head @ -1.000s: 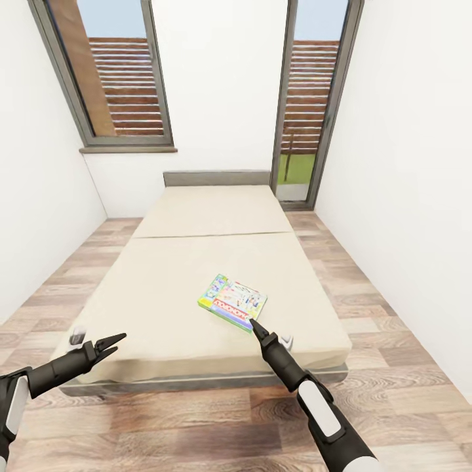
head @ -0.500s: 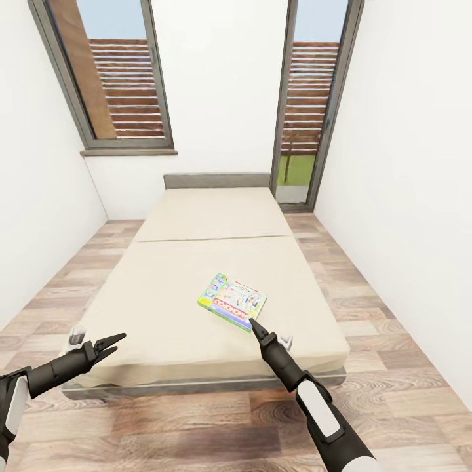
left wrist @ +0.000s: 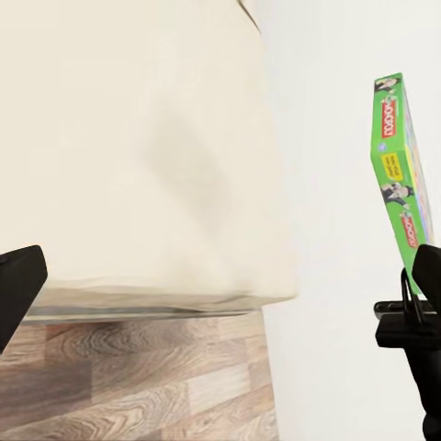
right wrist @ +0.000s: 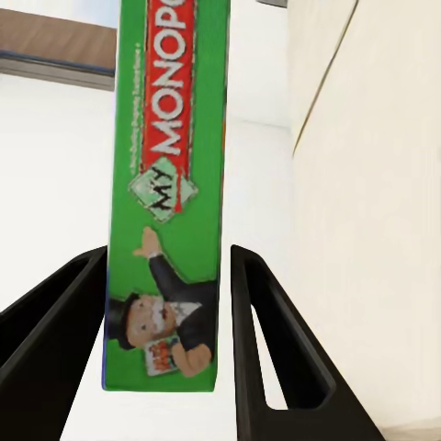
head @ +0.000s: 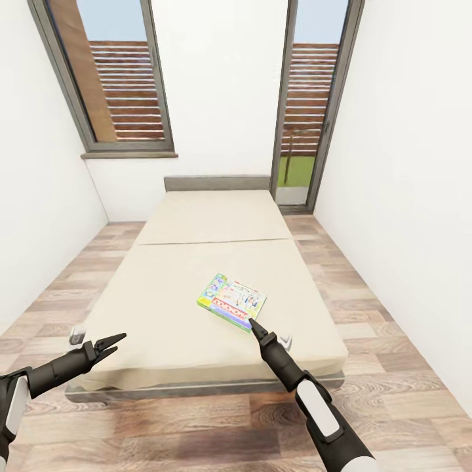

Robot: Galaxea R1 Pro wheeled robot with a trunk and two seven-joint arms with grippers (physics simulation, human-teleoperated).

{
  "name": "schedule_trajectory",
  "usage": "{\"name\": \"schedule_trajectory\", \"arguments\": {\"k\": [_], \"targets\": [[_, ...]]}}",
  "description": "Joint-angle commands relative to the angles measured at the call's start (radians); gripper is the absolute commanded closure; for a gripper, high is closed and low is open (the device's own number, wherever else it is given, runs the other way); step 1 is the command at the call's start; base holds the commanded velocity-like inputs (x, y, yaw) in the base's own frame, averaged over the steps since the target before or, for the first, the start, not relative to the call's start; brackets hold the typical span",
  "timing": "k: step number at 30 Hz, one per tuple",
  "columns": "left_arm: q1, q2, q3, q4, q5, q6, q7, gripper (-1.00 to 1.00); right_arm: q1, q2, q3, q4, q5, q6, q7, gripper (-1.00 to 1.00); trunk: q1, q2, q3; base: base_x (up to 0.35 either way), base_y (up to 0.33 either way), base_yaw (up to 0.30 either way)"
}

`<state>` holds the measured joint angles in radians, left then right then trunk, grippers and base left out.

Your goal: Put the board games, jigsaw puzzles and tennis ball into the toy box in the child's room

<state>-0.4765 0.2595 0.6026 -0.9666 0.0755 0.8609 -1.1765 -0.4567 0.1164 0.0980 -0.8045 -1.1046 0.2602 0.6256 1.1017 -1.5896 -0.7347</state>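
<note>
R pincer (head: 252, 322) holding game box, jaws either side of its edge, box (head: 232, 301) off the bed (head: 196, 216). L pincer (head: 117, 339) open, empty, well apart. Risk: thin box slides on mattress if jaws close off-centre.

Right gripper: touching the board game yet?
Yes. In the right wrist view the board game sits between the right gripper's fingers, held off the bed.
</note>
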Motion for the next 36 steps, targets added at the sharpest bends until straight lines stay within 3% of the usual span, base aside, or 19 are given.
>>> {"name": "schedule_trajectory", "arguments": {"k": [1,7,12,21,29,36], "targets": [[-0.001,0.000,0.001,0.000,0.002,0.007,-0.002,-1.00,0.000,0.001,0.000,0.000,-0.010,0.008,-0.001,1.00,-0.004,0.007,0.002,0.000,0.000,0.000],[-0.001,0.000,0.001,0.000,0.001,0.007,-0.002,-1.00,0.000,0.004,-0.001,0.000,-0.011,0.006,-0.010,1.00,-0.027,0.049,0.021,0.000,0.000,0.000],[-0.001,0.002,0.003,0.000,0.001,0.009,-0.003,-1.00,0.000,0.011,-0.008,-0.003,-0.011,0.005,-0.062,1.00,-0.046,0.084,0.037,0.000,0.000,0.000],[-0.001,0.003,0.002,0.000,0.001,0.009,-0.003,-1.00,0.000,0.008,-0.066,-0.006,-0.011,0.012,-0.097,1.00,-0.081,0.147,0.065,0.000,0.000,0.000],[-0.001,0.001,0.001,0.001,0.000,0.007,-0.001,-1.00,0.000,-0.012,-0.068,-0.009,0.003,0.029,-0.097,1.00,-0.111,0.203,0.090,0.000,0.000,0.000],[-0.001,0.000,0.000,0.000,-0.001,0.006,0.000,-1.00,-0.005,-0.067,-0.068,-0.016,0.007,0.131,-0.099,1.00,-0.138,0.252,0.112,0.000,0.000,0.000]]}}
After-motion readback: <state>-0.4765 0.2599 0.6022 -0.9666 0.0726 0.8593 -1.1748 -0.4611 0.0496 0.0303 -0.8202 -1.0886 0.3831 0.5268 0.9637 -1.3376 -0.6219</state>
